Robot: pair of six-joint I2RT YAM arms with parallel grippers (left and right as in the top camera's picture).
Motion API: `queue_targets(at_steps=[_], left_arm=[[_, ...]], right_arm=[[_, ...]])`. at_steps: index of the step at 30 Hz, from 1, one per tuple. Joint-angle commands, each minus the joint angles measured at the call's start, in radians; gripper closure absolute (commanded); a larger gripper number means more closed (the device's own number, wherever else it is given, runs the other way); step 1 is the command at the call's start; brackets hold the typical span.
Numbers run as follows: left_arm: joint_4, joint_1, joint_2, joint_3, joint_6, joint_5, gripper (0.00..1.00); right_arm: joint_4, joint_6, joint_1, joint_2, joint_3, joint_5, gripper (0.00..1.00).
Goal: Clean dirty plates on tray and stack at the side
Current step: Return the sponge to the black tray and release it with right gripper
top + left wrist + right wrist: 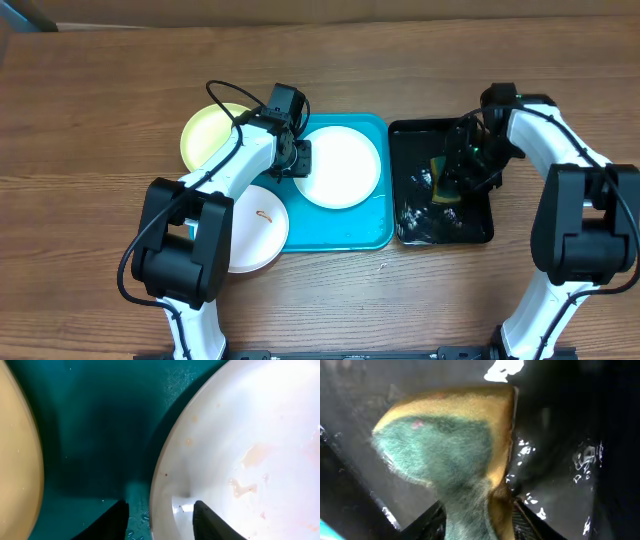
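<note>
fingers (206, 516) of left gripper (160, 508) astride plate (240, 435) rim; right gripper (477, 510) flanking sponge (445, 445)

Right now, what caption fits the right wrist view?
Yellow-and-green sponge between the fingers of the right gripper, over a wet black tray.

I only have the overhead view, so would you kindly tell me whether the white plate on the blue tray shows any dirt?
Observer: Yes. The left wrist view shows pale orange smears on the white plate.
Operator: Thank you. How do the left jaws stand there?
Observer: Open, astride its rim: one finger over the plate, the other over the blue tray.
Operator: And the sponge?
Observer: The sponge fills the gap between the right jaws, above the wet black tray; whether they grip it is unclear.
</note>
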Motion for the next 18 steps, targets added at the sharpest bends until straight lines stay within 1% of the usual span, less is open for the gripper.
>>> queue_targets(at_steps=[1,4,7,8,9,13,15,18], left_arm=[[0.0,-0.002,0.009,-0.006,-0.001,0.015,0.55],[0.0,-0.005,0.009,-0.006,-0.007,0.016,0.55],[0.0,-0.011,0.01,-0.008,-0.008,0.015,0.55],[0.001,-0.013,0.01,-0.008,-0.008,0.014,0.55],[0.002,-0.014,0.01,-0.008,-0.008,0.014,0.55],[0.01,-0.015,0.01,-0.008,-0.009,0.015,0.55],[0.009,-0.016,0.01,-0.009,-0.023,0.015,0.56],[0.017,-0.021,0.01,-0.015,-0.048,0.014,0.63]], right_arm=[[-0.029,0.003,-0.016,-0.037,0.14,0.005,0.5],[-0.09,0.003,-0.036,-0.037,0.259,0.005,0.44],[-0.132,0.003,-0.061,-0.037,0.344,0.005,0.35],[-0.144,0.003,-0.07,-0.037,0.365,0.005,0.19],[-0.153,0.002,-0.079,-0.037,0.376,0.006,0.0],[-0.151,0.002,-0.1,-0.036,0.374,0.01,0.0],[-0.147,0.002,-0.1,-0.036,0.374,0.01,0.0],[-0.13,0.002,-0.1,-0.036,0.374,0.01,0.0]])
